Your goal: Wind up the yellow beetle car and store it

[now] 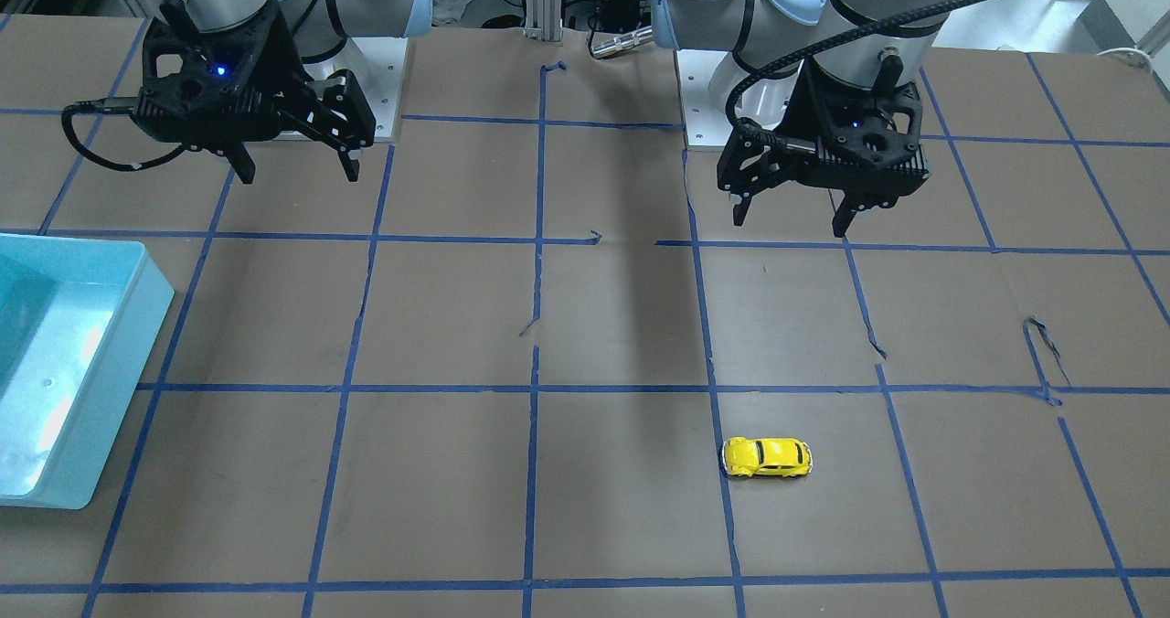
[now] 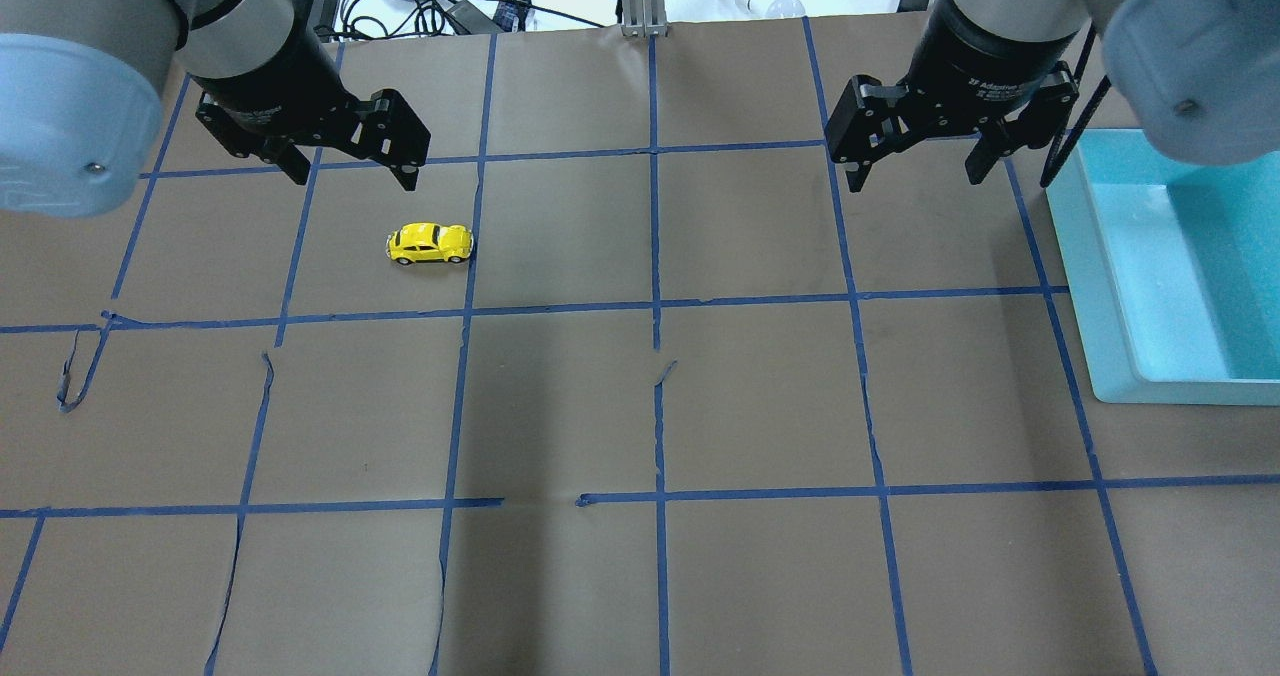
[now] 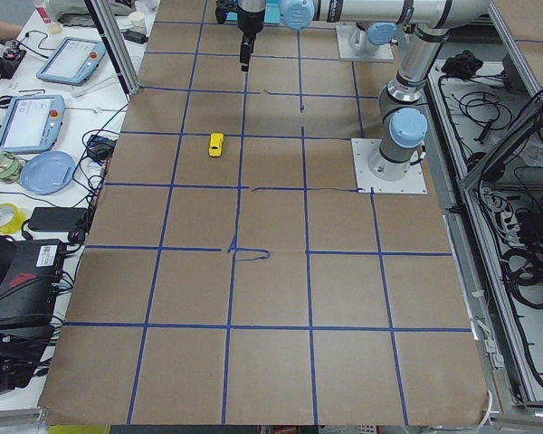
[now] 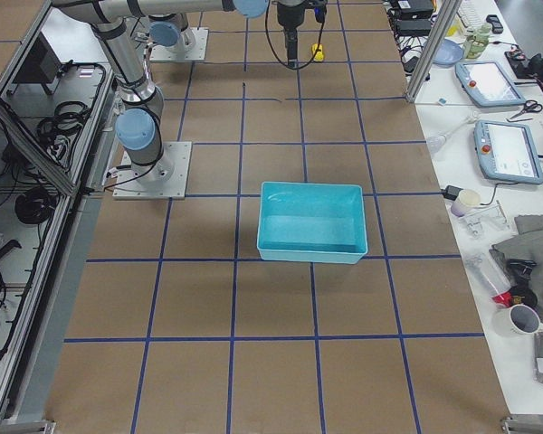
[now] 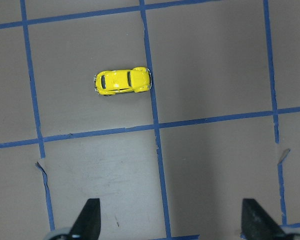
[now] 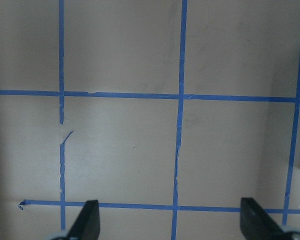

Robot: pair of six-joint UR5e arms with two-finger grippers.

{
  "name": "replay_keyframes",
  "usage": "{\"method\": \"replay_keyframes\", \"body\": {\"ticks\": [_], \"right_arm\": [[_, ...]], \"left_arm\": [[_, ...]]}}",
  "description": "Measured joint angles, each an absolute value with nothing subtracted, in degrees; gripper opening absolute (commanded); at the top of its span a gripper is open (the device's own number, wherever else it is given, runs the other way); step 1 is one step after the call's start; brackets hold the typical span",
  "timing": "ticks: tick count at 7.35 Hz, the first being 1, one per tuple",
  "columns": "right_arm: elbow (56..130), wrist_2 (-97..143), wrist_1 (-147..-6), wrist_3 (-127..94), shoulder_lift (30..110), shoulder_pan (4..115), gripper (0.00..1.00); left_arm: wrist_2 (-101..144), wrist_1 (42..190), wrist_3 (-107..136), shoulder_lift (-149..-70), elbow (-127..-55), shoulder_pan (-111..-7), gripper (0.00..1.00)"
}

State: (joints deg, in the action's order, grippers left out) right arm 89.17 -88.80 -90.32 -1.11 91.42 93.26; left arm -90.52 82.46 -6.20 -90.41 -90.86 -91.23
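The yellow beetle car stands on its wheels on the brown paper, beside a blue tape line on my left half of the table. It also shows in the left wrist view, ahead of the fingers. My left gripper is open and empty, and hovers well above the table, short of the car. My right gripper is open and empty too, hovering over bare paper, far from the car.
A light-blue bin stands on my right side of the table, its rim near the right gripper. The brown paper has a blue tape grid and several small tears. Benches with tablets and cables flank the table.
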Motion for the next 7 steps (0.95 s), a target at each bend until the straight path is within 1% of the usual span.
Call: {"method": "replay_keyframes", "body": {"ticks": [5, 7], "right_arm": [[89.21, -88.84, -91.7, -1.06, 91.19, 93.28, 1.0], [89.21, -88.82, -91.9, -1.06, 91.15, 93.27, 1.0]], "left_arm": [[-90.55, 82.44, -7.24, -90.05, -90.35, -91.22, 1.0], [-90.25, 81.99, -13.19, -91.01, -90.48, -91.1, 1.0]]}}
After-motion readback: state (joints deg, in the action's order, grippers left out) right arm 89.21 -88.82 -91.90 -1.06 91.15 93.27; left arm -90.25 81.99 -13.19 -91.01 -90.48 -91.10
